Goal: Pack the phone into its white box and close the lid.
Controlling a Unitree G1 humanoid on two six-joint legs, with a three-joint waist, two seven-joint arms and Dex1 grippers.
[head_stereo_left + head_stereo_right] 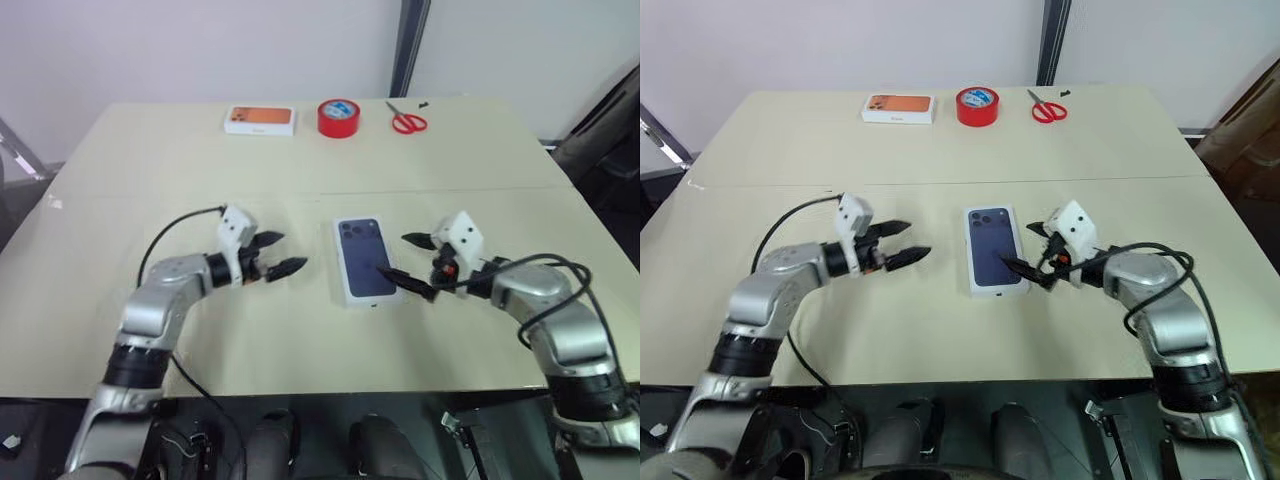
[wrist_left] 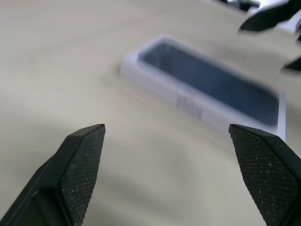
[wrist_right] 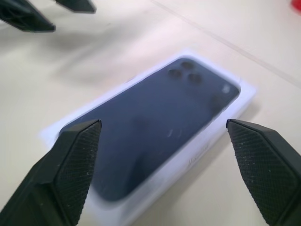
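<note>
Fingers of left gripper [image 1: 276, 254] spread wide, nothing between them, tips aimed toward the closed box from its left, clear gap of bare table [image 1: 300, 160] between tips and box edge. Right gripper [image 1: 417, 265] also spread wide, holding nothing; its lower fingertip sits right at the box's right edge, over or touching it, cannot tell which. Upper finger stands apart from the box.

Lid [image 1: 364, 258], white with dark blue phone picture on top, lies flat mid-table between the two grippers, seated square on the white box; a white side wall with small print and the blue top show in the left wrist view. Phone itself not visible with lid on.

Table edges: near edge runs just below both forearms; a seam crosses the table behind the box. Far edge carries white box with orange picture [image 1: 259, 120], red tape roll [image 1: 338, 117], red scissors [image 1: 406, 121], all well apart from the closed box. Open room on the left side of the table and on the right beyond the right arm.
</note>
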